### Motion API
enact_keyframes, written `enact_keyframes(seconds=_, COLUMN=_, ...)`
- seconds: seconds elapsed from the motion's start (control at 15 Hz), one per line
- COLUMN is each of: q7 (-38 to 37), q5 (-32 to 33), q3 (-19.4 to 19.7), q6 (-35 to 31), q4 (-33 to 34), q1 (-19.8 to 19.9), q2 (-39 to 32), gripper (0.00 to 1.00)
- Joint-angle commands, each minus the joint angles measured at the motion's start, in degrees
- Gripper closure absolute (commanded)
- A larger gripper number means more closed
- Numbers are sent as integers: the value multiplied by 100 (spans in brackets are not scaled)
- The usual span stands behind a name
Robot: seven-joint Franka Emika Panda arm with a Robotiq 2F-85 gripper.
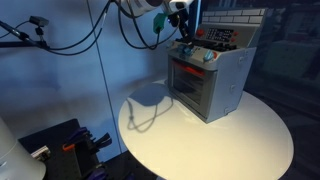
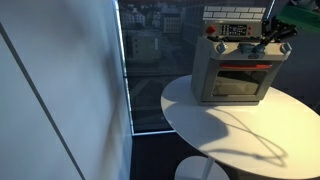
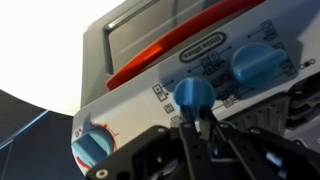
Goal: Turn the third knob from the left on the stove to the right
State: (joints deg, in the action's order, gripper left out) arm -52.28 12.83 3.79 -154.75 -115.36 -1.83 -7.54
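One stove (image 1: 212, 75), four knobs (image 3: 194, 95) visible

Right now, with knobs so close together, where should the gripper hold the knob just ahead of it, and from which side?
Probably pinch the knob by the raised ridge across its face, from above, over the stove top. It juts out as a short bar.

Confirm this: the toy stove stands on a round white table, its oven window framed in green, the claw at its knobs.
Not green: the oven-window frame on the stove is grey, clear in the wrist view. The rest holds.
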Motion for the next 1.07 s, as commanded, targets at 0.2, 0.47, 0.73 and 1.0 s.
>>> enact_keyframes(seconds=0.2, q7=-1120, q5=23, q3=170, q6=-511, q4=-223, q1=59, q2=71, gripper=96)
enact_keyframes(seconds=0.47, q7=-1692, q5=34, q3=195, q6=-720, q4=-335, q1=59, q2=111, gripper=96)
enact_keyframes(seconds=0.73, q7=-2136, q5=91, q3=219, q6=-920, q4=-452, q1=54, q2=152, gripper=96)
enact_keyframes(seconds=1.0, q7=-2225, q5=97, q3=212, q6=-975, q4=-516, q1=58, q2=194, gripper=80)
